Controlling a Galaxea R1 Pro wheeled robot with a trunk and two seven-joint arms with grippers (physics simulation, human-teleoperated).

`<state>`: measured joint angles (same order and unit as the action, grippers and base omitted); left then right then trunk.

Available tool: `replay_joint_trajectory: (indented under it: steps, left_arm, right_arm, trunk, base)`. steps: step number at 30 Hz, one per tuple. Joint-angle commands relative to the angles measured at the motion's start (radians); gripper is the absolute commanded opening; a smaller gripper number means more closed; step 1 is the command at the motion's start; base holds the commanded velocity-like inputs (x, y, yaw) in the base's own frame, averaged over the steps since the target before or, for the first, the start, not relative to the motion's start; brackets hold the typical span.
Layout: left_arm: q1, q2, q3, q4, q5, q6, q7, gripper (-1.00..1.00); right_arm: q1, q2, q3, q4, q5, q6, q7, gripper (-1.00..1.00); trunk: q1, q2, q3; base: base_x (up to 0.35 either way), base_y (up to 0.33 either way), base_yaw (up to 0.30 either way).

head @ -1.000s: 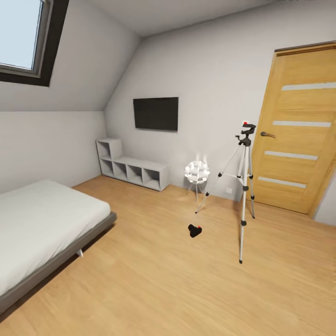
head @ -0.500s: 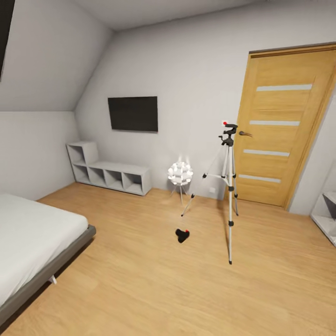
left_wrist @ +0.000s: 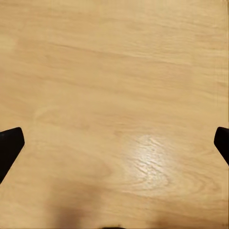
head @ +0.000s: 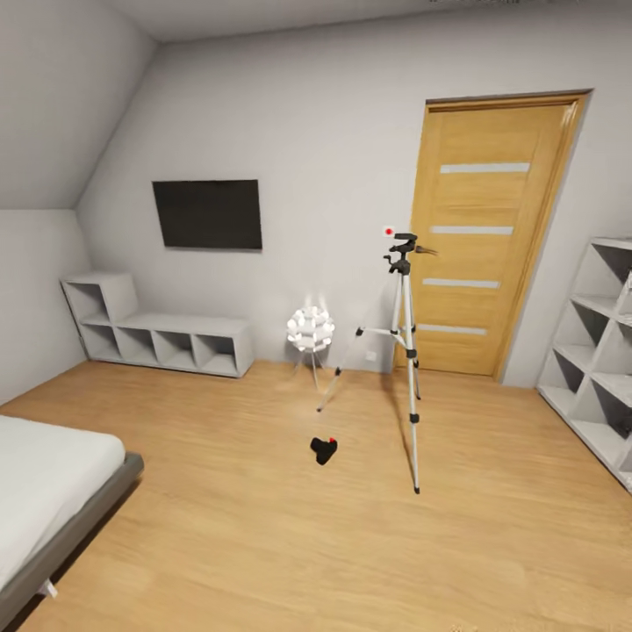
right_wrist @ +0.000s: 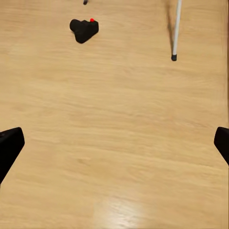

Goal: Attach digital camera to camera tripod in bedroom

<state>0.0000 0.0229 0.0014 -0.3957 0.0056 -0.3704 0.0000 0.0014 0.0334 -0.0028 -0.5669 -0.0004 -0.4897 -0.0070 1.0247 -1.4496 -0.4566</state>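
Digital camera (head: 324,450) on wood floor (head: 263,544) beside upright camera tripod (head: 405,351)

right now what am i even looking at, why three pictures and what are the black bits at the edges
A wheeled robot with two arms took these. The large picture comes from its head camera, looking across a bedroom: the digital camera lies on the wood floor, beside the standing camera tripod, with a wooden door behind. The other two come from cameras on its wrists, aimed down at the floor. The black corners are fingertips of the left gripper and of the right gripper, both spread wide and holding nothing. The right wrist view also catches the camera and one tripod leg.
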Motion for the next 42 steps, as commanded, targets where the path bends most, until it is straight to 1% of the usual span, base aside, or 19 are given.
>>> replay_joint_trajectory:
  steps: [1, 42]
  left_arm:
    - [0.000, 0.000, 0.000, 0.000, 0.001, -0.002, 0.000, 1.00]
    - [0.000, 0.000, 0.000, 0.006, 0.001, -0.002, 0.000, 1.00]
  right_arm:
    - [0.000, 0.000, 0.000, -0.001, 0.000, -0.001, -0.001, 1.00]
    - [0.000, 0.000, 0.000, -0.001, -0.001, -0.001, -0.001, 1.00]
  trunk:
    - [0.000, 0.000, -0.001]
    - [0.000, 0.000, -0.001]
  base:
    - [0.128, 0.293, -0.300]
    - [0.195, 0.275, -0.296]
